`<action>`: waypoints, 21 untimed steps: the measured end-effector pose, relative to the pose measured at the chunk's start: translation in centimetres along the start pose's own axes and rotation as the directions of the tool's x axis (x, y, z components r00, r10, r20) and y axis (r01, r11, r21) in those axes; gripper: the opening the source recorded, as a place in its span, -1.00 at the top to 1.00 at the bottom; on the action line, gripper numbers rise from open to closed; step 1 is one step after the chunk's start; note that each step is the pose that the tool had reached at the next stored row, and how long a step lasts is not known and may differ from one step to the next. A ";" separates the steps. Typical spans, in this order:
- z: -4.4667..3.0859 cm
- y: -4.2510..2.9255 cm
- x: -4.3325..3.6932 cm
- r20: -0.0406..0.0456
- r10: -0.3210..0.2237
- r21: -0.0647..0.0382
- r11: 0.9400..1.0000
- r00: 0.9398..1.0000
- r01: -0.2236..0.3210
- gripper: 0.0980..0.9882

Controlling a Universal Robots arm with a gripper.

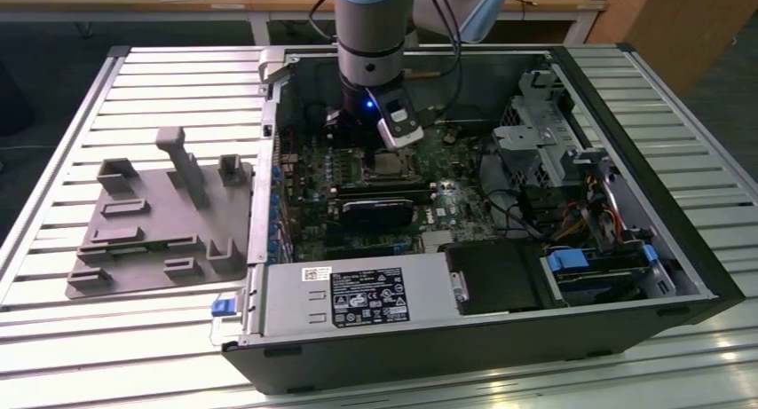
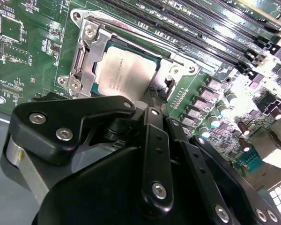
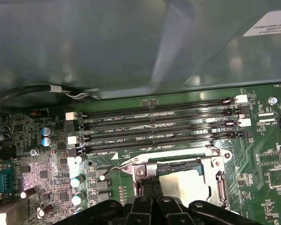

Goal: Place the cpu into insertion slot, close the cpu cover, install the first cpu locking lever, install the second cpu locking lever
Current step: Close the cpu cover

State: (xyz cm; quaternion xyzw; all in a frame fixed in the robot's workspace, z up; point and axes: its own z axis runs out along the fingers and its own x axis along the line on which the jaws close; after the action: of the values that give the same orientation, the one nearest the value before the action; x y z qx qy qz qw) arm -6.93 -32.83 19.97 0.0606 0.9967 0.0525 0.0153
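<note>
Tabletop: a pale slatted metal tabletop [image 1: 106, 338] carries an open tower computer case [image 1: 698, 267] laid on its side, with the motherboard [image 1: 462, 205] facing up.
Insertion slot: the insertion slot [image 2: 74, 15] sits mid-board inside the case; every place below is given from it.
Cpu: the cpu [image 2: 124, 75] lies flat in the slot, its pale metal top showing in both wrist views.
Cpu cover: the cpu cover [image 2: 86, 58] lies down over the slot with its window around the chip, and looks closed.
Locking lever: a thin wire locking lever [image 3: 113, 169] runs along one edge of the slot, its hooked end reaching past the corner. I cannot tell whether it is latched.
Hand: the hand [image 3: 147, 187] hangs just over the slot's edge beside the cpu, drawn narrow with hardly any gap. I cannot tell whether it pinches the lever.
Memory slots: four long memory slots [image 3: 159, 126] lie just beyond the slot, on the side away from the hand.
Parts holder: a grey moulded parts holder [image 1: 154, 218] rests outside the case, well apart from the slot.
Risk: the levers look like the work in hand. The wire is thin and probably springy, so an off-centre grip could let it slip and spring up, lifting the cover. Pushed askew, it may miss its catch beside the slot, or the hand could scrape the capacitors [image 3: 77, 180] near that corner.
</note>
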 end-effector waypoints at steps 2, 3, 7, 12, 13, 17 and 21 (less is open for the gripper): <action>0.11 0.02 -0.02 0.001 0.000 -0.004 1.000 1.000 0.000 0.99; 0.12 0.01 -0.02 0.000 0.000 -0.005 1.000 1.000 0.000 0.99; 0.10 0.00 -0.01 0.000 0.000 -0.005 1.000 1.000 0.000 0.99; 0.09 0.01 -0.10 0.000 0.000 -0.005 1.000 1.000 0.000 0.99; 0.08 0.01 -0.13 0.000 0.000 -0.005 1.000 1.000 0.000 0.99; 0.06 0.04 -0.30 -0.001 0.000 -0.005 1.000 1.000 0.000 0.99; -0.23 0.08 -0.34 -0.001 0.000 -0.005 1.000 1.000 0.000 0.99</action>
State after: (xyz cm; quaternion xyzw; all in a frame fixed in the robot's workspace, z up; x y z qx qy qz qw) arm -6.59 -32.82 20.21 0.0608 0.9965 0.0549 0.0149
